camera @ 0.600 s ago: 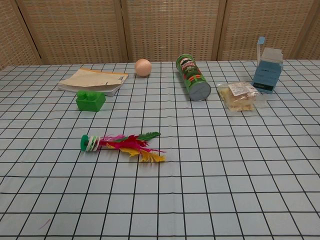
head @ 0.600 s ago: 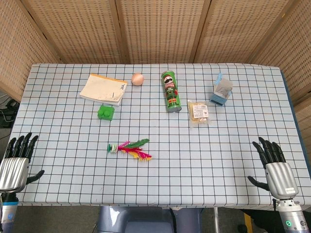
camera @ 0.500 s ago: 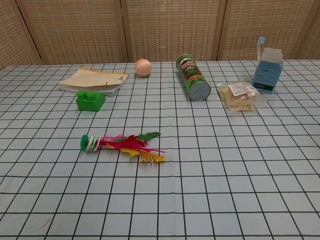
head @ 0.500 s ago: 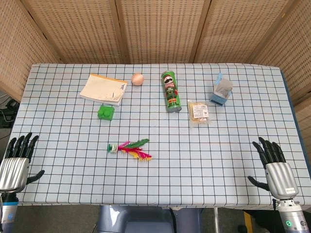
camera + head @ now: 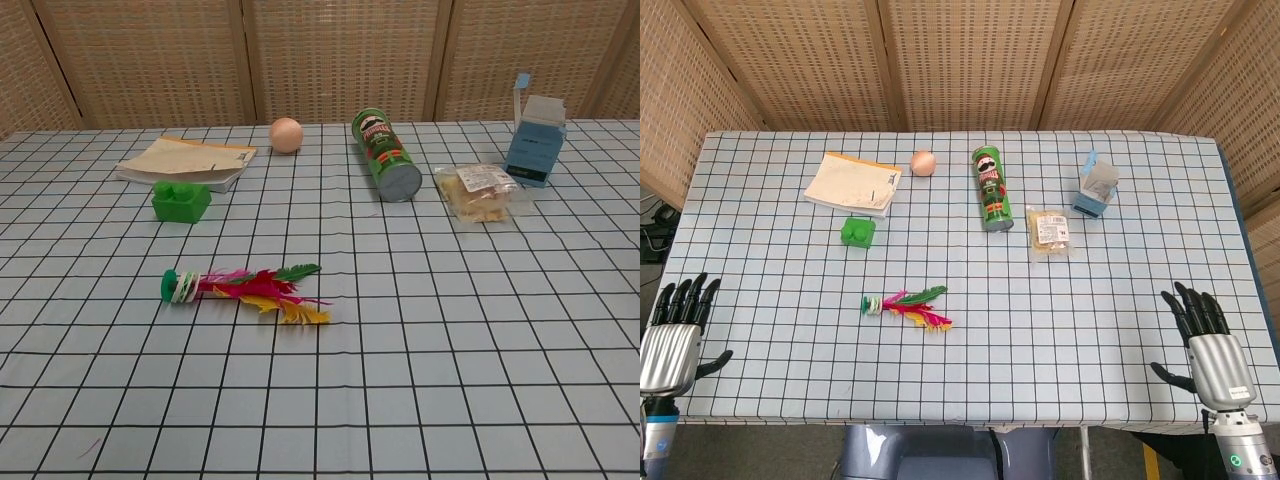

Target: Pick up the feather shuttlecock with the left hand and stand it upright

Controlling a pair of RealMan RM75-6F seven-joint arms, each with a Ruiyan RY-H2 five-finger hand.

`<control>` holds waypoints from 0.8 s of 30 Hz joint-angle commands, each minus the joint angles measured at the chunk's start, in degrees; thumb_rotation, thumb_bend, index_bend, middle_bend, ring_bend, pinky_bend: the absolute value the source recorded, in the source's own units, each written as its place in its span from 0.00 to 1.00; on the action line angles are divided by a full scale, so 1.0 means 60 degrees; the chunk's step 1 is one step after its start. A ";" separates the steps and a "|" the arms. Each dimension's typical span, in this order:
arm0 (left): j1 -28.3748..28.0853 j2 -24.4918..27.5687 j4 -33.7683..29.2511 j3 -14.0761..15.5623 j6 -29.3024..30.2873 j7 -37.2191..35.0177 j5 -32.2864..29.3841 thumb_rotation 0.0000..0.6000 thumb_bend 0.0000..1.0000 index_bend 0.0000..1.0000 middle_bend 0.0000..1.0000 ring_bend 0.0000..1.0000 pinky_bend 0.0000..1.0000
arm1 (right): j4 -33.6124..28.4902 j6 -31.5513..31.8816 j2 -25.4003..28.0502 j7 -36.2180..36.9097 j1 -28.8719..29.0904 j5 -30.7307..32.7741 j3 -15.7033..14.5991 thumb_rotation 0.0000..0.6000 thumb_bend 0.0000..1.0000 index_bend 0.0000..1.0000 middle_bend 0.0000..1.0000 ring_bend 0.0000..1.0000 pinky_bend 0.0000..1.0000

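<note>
The feather shuttlecock (image 5: 905, 305) is lying flat on its side a little left of and below the centre of the head view, its green base pointing left and its pink, yellow and green feathers fanning right. I am keeping my left hand (image 5: 672, 337) at the lower left corner of that view, off the near table (image 5: 1120, 330) edge, fingers spread and holding nothing (its wrist is getting cut off by the bottom of the frame). My right hand (image 5: 1208, 350) is sitting at the lower right corner, likewise splayed and empty, well apart from the shuttlecock. The chest view is showing neither hand, but the shuttlecock is lying left of centre on the checked cloth.
</note>
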 commanded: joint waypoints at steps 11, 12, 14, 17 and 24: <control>-0.0117 -0.0001 -0.0021 0.0026 -0.0099 -0.0089 0.0235 1.00 0.02 0.00 0.00 0.00 0.00 | 0.0036 -0.0039 0.0023 0.0136 0.0007 0.0067 0.0017 1.00 0.02 0.00 0.00 0.00 0.00; -0.0152 0.0009 -0.0027 0.0018 -0.0131 -0.0105 0.0267 1.00 0.02 0.00 0.00 0.00 0.00 | 0.0035 -0.0041 0.0026 0.0147 0.0006 0.0080 0.0021 1.00 0.02 0.00 0.00 0.00 0.00; -0.0269 0.0057 -0.0038 0.0022 -0.0263 -0.0096 0.0386 1.00 0.03 0.00 0.00 0.00 0.00 | 0.0028 -0.0051 0.0031 0.0158 0.0000 0.0114 0.0025 1.00 0.02 0.00 0.00 0.00 0.00; -0.0561 0.0191 -0.0118 -0.0016 -0.0602 0.0050 0.0563 1.00 0.05 0.01 0.00 0.00 0.00 | 0.0029 -0.0093 0.0029 0.0145 0.0010 0.0147 0.0027 1.00 0.02 0.00 0.00 0.00 0.00; -0.2015 0.0293 -0.0605 -0.0603 -0.2081 0.0147 0.0922 1.00 0.09 0.14 0.00 0.00 0.00 | 0.0043 -0.0177 0.0023 0.0163 0.0033 0.0294 0.0075 1.00 0.02 0.00 0.00 0.00 0.00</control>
